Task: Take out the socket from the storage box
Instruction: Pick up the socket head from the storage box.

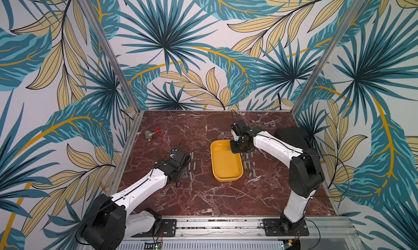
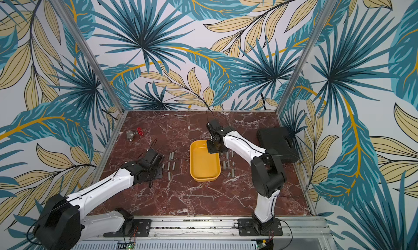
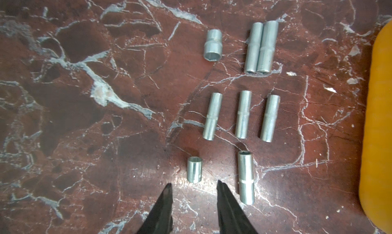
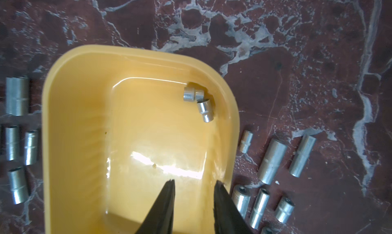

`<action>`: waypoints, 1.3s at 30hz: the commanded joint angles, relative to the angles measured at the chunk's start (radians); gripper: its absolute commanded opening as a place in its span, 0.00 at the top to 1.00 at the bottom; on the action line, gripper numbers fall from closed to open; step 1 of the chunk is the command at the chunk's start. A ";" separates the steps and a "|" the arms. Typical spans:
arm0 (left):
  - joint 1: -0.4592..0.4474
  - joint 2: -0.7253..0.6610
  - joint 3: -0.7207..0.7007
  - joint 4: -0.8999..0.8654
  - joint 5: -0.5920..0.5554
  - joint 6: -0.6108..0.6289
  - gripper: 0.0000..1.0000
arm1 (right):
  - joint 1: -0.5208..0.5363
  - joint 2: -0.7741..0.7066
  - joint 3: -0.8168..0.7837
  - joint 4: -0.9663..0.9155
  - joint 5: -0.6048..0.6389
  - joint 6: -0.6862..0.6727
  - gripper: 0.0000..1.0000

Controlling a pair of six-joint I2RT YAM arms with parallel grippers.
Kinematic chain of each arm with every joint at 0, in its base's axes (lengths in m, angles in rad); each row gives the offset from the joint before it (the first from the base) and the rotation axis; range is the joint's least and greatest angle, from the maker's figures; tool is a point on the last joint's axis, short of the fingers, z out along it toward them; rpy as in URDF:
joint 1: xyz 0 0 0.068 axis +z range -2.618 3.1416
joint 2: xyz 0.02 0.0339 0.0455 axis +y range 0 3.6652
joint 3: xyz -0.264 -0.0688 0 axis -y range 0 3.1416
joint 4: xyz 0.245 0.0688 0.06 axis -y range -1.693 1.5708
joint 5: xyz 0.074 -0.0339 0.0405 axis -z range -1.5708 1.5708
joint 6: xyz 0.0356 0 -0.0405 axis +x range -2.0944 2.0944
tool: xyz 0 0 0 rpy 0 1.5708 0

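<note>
Right gripper (image 4: 195, 182) parted, empty, over the box (image 4: 70, 137); two sockets (image 4: 194, 94) in its corner. Left gripper (image 3: 194, 183) parted, empty. Box's end cropped.

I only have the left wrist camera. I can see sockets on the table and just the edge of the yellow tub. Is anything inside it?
Observer: Yes, two small sockets lie together in one corner of the yellow tub.
Operator: Where is the right claw?
Observer: The right claw hangs over the tub, open and empty, short of those two.
Operator: Anything on the tub's other side?
Observer: Yes, loose sockets lie side by side on the table there.
</note>
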 commanded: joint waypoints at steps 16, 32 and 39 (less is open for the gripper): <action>0.045 0.080 -0.041 0.097 0.065 0.033 0.62 | 0.027 0.229 0.189 -0.064 0.136 -0.071 0.67; 0.046 0.088 -0.042 0.101 0.079 0.029 0.62 | 0.035 0.337 0.244 -0.092 0.170 -0.082 0.68; 0.045 0.078 -0.043 0.093 0.079 0.026 0.62 | 0.035 0.354 0.235 -0.086 0.140 -0.080 0.77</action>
